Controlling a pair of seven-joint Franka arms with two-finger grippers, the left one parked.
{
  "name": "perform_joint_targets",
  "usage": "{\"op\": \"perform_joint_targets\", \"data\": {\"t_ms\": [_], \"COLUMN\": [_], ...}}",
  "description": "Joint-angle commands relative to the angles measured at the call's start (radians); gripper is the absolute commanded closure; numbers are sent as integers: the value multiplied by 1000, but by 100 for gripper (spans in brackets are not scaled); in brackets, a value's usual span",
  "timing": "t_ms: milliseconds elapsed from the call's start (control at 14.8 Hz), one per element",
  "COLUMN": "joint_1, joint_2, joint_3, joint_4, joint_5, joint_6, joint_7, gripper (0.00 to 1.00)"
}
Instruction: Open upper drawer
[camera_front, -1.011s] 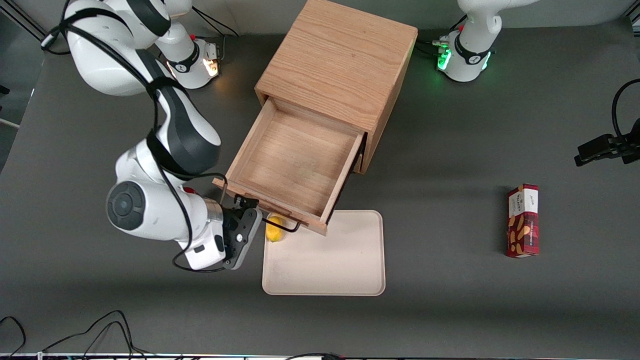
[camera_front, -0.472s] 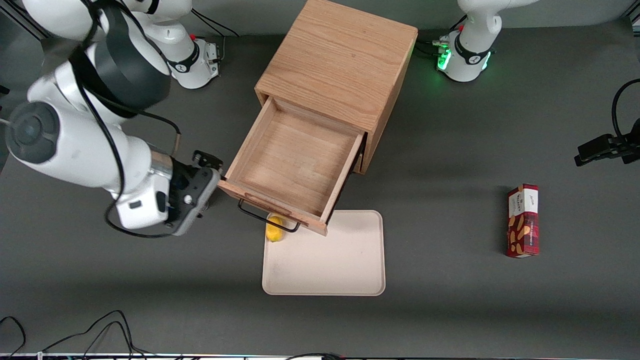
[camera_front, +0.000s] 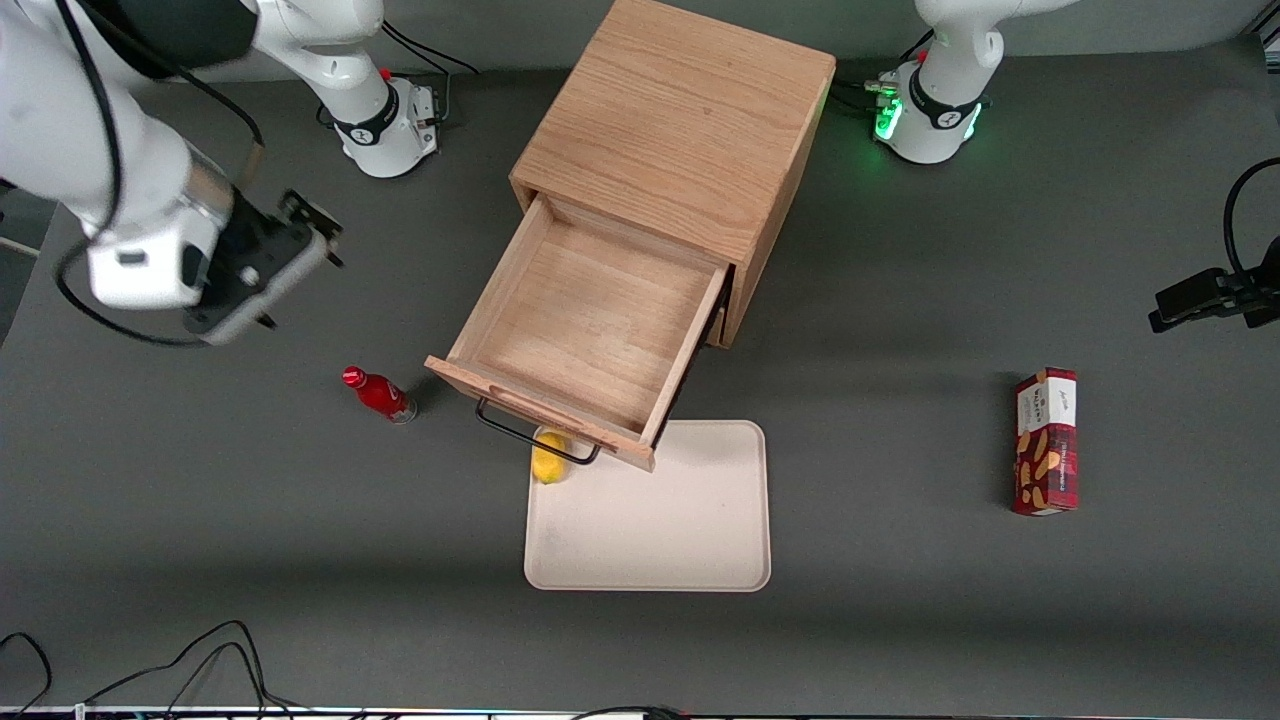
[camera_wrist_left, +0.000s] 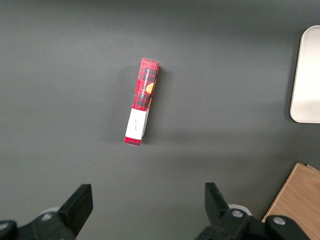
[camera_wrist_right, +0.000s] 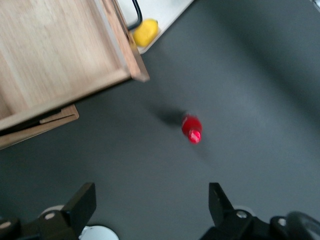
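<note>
The upper drawer (camera_front: 590, 320) of the wooden cabinet (camera_front: 680, 120) stands pulled far out, and its tray is empty. Its black wire handle (camera_front: 535, 435) hangs over the corner of a tray, free of any grip. My gripper (camera_front: 300, 262) is open and holds nothing, raised over the table toward the working arm's end, well apart from the drawer. In the right wrist view the gripper (camera_wrist_right: 151, 200) hovers over bare table, with the drawer's corner (camera_wrist_right: 55, 55) and a red bottle (camera_wrist_right: 192, 128) below it.
A small red bottle (camera_front: 380, 395) stands on the table beside the drawer front. A yellow object (camera_front: 549, 458) lies on the beige tray (camera_front: 660, 530) under the handle. A red snack box (camera_front: 1046, 440) lies toward the parked arm's end.
My gripper has left the drawer handle, rising and swinging away toward the working arm's end. The red bottle it hid now shows. The drawer has not moved.
</note>
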Motion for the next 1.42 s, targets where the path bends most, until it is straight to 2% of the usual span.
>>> {"op": "perform_joint_targets", "data": {"t_ms": [0,202,337,404,607,944,1079,1146,1348], "joint_1": [-74,-127,-213,-242,-328,-322,-197,-131,94], "joint_2": [-200,-235,-215,-198,-150,-80,-57,-45,-41], "joint_3": [10,4,1,0,0,16,0,-54,-273], "joint_4": [-197,-220,-214,-196,-135,-88,-95,-96,-110], "joint_5": [56,66,157,177,174,111,20,-10,-7], "joint_6": [50,34,25,19,-12,6,33,36,34], "joint_7": [16,85,205,243,270,299,378,409,448], "gripper": [0,0,0,0,0,0,0,0,0]}}
